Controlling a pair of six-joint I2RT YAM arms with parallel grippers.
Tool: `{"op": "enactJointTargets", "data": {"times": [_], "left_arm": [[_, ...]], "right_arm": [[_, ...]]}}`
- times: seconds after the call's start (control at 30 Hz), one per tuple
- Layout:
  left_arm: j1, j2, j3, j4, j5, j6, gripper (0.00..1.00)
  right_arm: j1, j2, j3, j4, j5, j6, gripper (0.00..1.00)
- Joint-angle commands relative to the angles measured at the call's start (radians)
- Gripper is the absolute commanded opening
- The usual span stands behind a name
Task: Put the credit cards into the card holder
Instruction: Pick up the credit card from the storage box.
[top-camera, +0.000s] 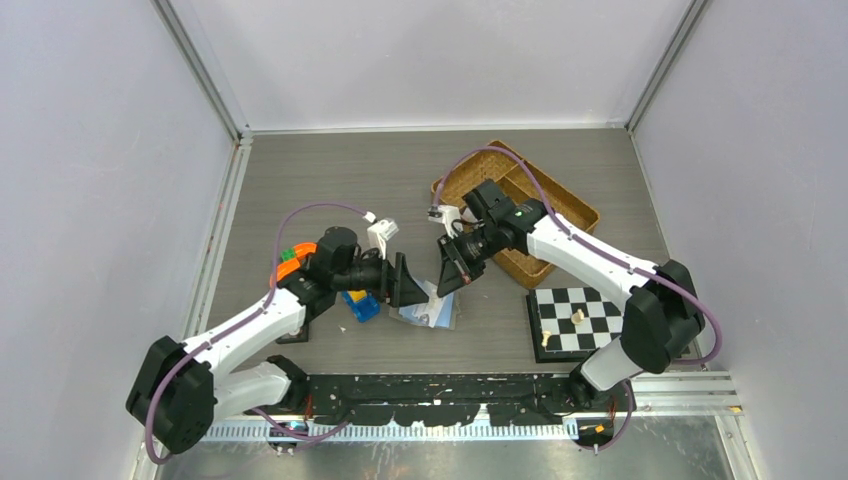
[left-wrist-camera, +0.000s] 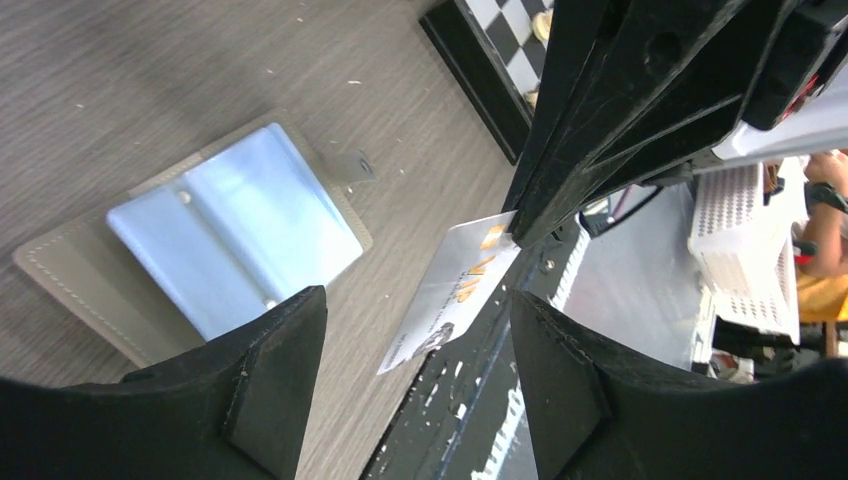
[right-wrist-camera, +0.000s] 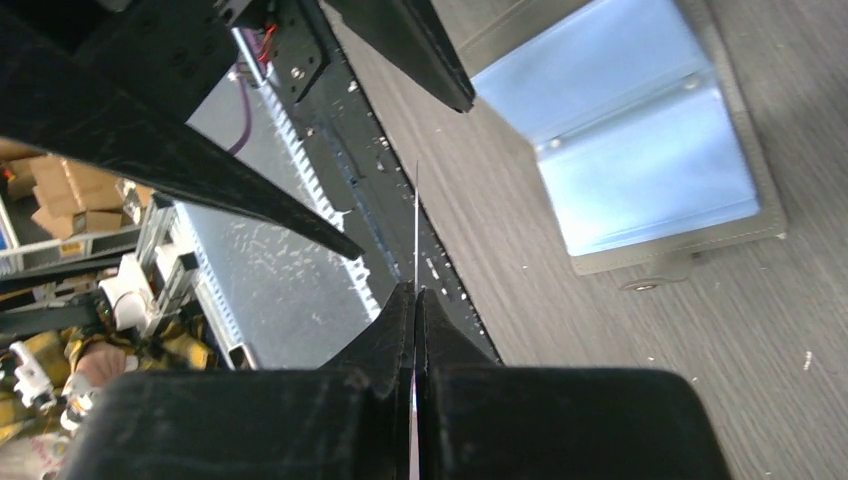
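Note:
The card holder (top-camera: 432, 314) lies open on the table between the two grippers, light blue inside up; it shows in the left wrist view (left-wrist-camera: 235, 235) with its snap tab (left-wrist-camera: 352, 166), and in the right wrist view (right-wrist-camera: 640, 160). My right gripper (top-camera: 447, 270) is shut on one credit card, seen edge-on in the right wrist view (right-wrist-camera: 416, 215) and as a pale card with orange print in the left wrist view (left-wrist-camera: 455, 290). It holds the card in the air above the holder. My left gripper (left-wrist-camera: 415, 340) is open and empty, its jaws facing the card (top-camera: 408, 282).
A wicker basket (top-camera: 520, 215) stands behind the right arm. A chessboard (top-camera: 578, 320) lies at the front right. A blue and yellow object (top-camera: 360, 303) and an orange and green one (top-camera: 292, 260) lie under the left arm. The black rail (top-camera: 450, 385) runs along the near edge.

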Motion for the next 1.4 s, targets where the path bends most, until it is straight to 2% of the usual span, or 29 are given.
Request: {"op": "enactJointTargets", "data": {"times": [0.0, 0.2, 0.3, 0.4, 0.47, 0.6, 0.63, 0.7, 0.83, 0.9, 0.97, 1.1, 1.37], "left_arm": [[0.004, -0.038, 0.046, -0.012, 0.134, 0.013, 0.66], [0.002, -0.019, 0.038, 0.05, 0.268, -0.039, 0.47], [0.003, -0.008, 0.008, 0.169, 0.332, -0.119, 0.42], [0.002, 0.003, -0.002, 0.197, 0.355, -0.136, 0.38], [0.001, 0.011, -0.001, 0.202, 0.365, -0.14, 0.3], [-0.005, 0.022, -0.001, 0.222, 0.382, -0.152, 0.03], [-0.005, 0.022, -0.002, 0.228, 0.384, -0.157, 0.0], [-0.007, 0.018, -0.006, 0.243, 0.383, -0.166, 0.0], [-0.007, -0.021, -0.039, 0.317, 0.305, -0.201, 0.0], [-0.007, -0.041, -0.077, 0.41, 0.223, -0.258, 0.0], [-0.006, -0.059, -0.098, 0.466, 0.147, -0.283, 0.0], [-0.005, -0.112, -0.11, 0.459, -0.003, -0.285, 0.0], [-0.004, -0.178, -0.13, 0.469, -0.102, -0.288, 0.0]], "right_arm": [[0.0, -0.057, 0.065, -0.085, -0.113, -0.057, 0.0], [0.0, -0.072, 0.082, -0.107, -0.137, -0.07, 0.01], [-0.001, -0.07, 0.089, -0.117, -0.136, -0.075, 0.0], [0.0, -0.069, 0.09, -0.114, -0.145, -0.08, 0.0], [0.0, -0.067, 0.092, -0.108, -0.151, -0.08, 0.01], [-0.001, -0.068, 0.109, -0.103, -0.138, -0.08, 0.01], [-0.002, -0.071, 0.111, -0.097, -0.135, -0.076, 0.01], [0.0, -0.082, 0.113, -0.082, -0.122, -0.066, 0.1], [-0.002, -0.112, 0.089, -0.016, -0.094, -0.036, 0.47], [-0.006, -0.132, 0.062, 0.037, -0.069, -0.002, 0.57], [-0.014, -0.157, 0.033, 0.09, -0.047, 0.033, 0.62], [-0.033, -0.213, -0.04, 0.201, -0.051, 0.116, 0.65], [-0.067, -0.305, -0.179, 0.354, -0.007, 0.255, 0.66]]}}
